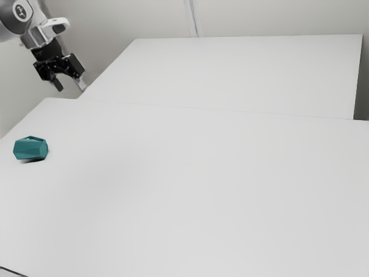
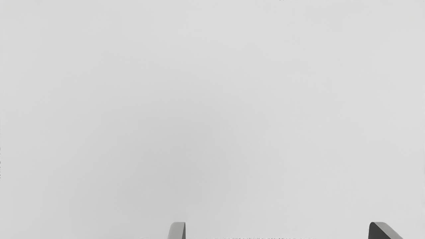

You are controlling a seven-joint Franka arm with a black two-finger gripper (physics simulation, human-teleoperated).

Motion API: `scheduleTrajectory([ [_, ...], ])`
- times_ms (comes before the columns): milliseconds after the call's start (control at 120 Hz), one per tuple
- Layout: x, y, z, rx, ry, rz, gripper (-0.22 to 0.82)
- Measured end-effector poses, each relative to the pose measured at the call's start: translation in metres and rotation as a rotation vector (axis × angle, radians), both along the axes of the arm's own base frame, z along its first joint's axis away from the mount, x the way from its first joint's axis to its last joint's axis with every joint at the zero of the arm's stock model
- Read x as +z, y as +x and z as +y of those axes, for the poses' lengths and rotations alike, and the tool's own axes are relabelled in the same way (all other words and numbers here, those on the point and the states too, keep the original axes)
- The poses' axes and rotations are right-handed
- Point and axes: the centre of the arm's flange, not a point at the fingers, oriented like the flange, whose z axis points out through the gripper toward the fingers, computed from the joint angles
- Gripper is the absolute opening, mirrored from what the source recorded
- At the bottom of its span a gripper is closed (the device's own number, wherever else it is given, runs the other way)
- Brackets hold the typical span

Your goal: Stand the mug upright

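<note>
The mug (image 1: pixel 30 149) lies on its side, so reaching looks like the job now. The gripper (image 1: pixel 71 87), its 2 fingers (image 2: pixel 178 231) apart, should go down to it.

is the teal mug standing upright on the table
No, in the exterior view the mug lies on its side on the white table.

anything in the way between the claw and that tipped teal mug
Nothing visible stands between them. In the exterior view, the open claw hangs above and to the exterior view's right of the teal mug, which lies on its side on the white table.
</note>
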Motion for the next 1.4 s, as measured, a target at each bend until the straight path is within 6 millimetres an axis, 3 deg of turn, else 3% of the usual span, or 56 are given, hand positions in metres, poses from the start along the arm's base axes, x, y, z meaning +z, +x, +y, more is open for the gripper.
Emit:
scheduleTrajectory([
  [133,-0.011,-0.031,0.094,0.139,-0.121,-0.031,0.6],
  [317,-0.053,-0.072,0.24,0.281,-0.268,-0.073,0.6],
  [408,-0.071,-0.091,0.29,0.284,-0.315,-0.106,0.6],
  [517,-0.099,-0.098,0.333,0.227,-0.393,-0.171,0.6],
  [817,-0.167,-0.135,0.418,0.152,-0.418,-0.258,0.6],
  [900,-0.171,-0.138,0.425,0.123,-0.416,-0.291,0.6],
  [958,-0.185,-0.138,0.43,0.107,-0.421,-0.297,0.6],
  [1183,-0.234,-0.121,0.441,0.058,-0.415,-0.345,0.6],
  [1400,-0.261,-0.105,0.452,0.038,-0.33,-0.404,0.6],
])
